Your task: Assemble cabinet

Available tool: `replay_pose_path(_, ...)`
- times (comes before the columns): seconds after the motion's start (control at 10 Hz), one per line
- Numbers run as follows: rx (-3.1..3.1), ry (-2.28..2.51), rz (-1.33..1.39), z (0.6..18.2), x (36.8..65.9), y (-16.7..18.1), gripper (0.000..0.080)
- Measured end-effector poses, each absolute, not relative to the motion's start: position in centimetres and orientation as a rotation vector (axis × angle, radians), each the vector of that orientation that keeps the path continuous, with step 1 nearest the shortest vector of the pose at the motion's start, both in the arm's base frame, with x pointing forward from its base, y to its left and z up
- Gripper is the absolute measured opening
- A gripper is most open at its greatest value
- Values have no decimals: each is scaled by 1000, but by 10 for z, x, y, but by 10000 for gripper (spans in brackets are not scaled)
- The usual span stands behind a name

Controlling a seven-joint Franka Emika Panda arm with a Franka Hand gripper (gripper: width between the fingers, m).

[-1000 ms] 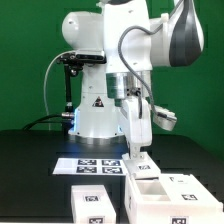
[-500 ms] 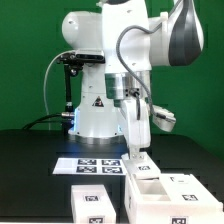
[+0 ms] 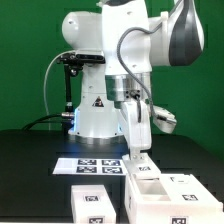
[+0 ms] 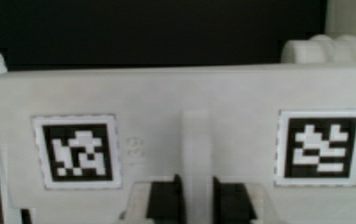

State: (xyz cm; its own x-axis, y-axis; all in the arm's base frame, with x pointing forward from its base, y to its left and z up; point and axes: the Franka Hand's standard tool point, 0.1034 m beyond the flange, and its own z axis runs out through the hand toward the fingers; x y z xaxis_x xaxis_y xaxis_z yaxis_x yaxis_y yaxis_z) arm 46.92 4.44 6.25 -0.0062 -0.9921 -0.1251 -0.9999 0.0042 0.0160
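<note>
Exterior view – how far along?
– The cabinet [image 3: 143, 205] stands as an open box at that view's lower right, only partly built. A loose panel [image 3: 90, 201] lies just beside it, not yet fitted.
– And the gripper [image 4: 196, 205]?
– Its jaws are pinched onto a thin upright wall of the cabinet.
– Any writing?
– None readable, only black-and-white square tags [image 4: 77, 150].

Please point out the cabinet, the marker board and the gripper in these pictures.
cabinet [image 3: 145, 205], exterior view, on its front wall.
marker board [image 3: 90, 164], exterior view, on its tagged top face.
gripper [image 3: 137, 160], exterior view, between its fingertips.
</note>
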Motion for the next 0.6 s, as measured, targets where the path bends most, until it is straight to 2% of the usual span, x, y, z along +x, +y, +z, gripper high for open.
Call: replay_pose_path(0.6, -2166, 2159, 146, 64, 473, 38, 62)
